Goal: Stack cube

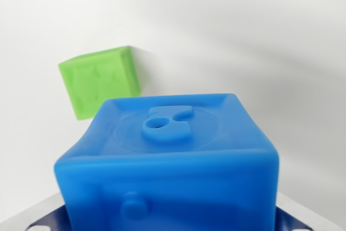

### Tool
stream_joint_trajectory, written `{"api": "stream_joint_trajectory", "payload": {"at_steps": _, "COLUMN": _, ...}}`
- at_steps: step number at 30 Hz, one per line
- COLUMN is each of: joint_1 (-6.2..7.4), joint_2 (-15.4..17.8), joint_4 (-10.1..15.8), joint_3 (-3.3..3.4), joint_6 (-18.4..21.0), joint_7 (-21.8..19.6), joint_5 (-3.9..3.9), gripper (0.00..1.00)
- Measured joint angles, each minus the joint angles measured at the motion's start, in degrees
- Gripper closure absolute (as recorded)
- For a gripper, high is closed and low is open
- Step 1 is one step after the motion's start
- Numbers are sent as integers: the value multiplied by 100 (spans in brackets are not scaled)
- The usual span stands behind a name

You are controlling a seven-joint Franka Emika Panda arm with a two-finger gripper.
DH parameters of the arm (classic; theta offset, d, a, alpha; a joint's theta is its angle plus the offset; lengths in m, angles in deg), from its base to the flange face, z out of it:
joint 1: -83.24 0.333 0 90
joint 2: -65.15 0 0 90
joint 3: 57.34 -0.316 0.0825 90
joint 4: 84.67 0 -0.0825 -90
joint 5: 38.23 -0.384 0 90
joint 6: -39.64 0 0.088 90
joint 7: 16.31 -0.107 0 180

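The gripper point(172, 225) is sitting at the bottom edge with the blue cube point(170, 171) between its fingers, apparently clamping it. The cube is looking soft and light; side faces are bowed inward. The green cube point(100, 82) is resting beyond, apart, on the white surface point(259, 41).

Support: plain white surface point(259, 36), matte, softly shadowed. A green cube point(100, 82) rests on it, at the wrist view's left. The blue cube point(170, 160) is not touching it.
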Motion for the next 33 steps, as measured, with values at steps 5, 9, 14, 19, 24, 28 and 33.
{"api": "stream_joint_trajectory", "payload": {"at_steps": 5, "joint_1": 94, "joint_2": 36, "joint_4": 0, "joint_3": -39, "joint_6": 38, "joint_7": 66, "joint_5": -4, "gripper": 100}}
{"api": "stream_joint_trajectory", "payload": {"at_steps": 9, "joint_1": 155, "joint_2": 63, "joint_4": 0, "joint_3": -64, "joint_6": 66, "joint_7": 115, "joint_5": -9, "gripper": 100}}
{"api": "stream_joint_trajectory", "payload": {"at_steps": 14, "joint_1": 250, "joint_2": 93, "joint_4": -5, "joint_3": -98, "joint_6": 101, "joint_7": 176, "joint_5": -16, "gripper": 100}}
{"api": "stream_joint_trajectory", "payload": {"at_steps": 19, "joint_1": 348, "joint_2": 115, "joint_4": -20, "joint_3": -132, "joint_6": 136, "joint_7": 242, "joint_5": -24, "gripper": 100}}
{"api": "stream_joint_trajectory", "payload": {"at_steps": 24, "joint_1": 430, "joint_2": 132, "joint_4": -39, "joint_3": -160, "joint_6": 174, "joint_7": 300, "joint_5": -31, "gripper": 100}}
{"api": "stream_joint_trajectory", "payload": {"at_steps": 28, "joint_1": 496, "joint_2": 143, "joint_4": -53, "joint_3": -177, "joint_6": 201, "joint_7": 348, "joint_5": -34, "gripper": 100}}
{"api": "stream_joint_trajectory", "payload": {"at_steps": 33, "joint_1": 583, "joint_2": 157, "joint_4": -73, "joint_3": -205, "joint_6": 236, "joint_7": 401, "joint_5": -38, "gripper": 100}}
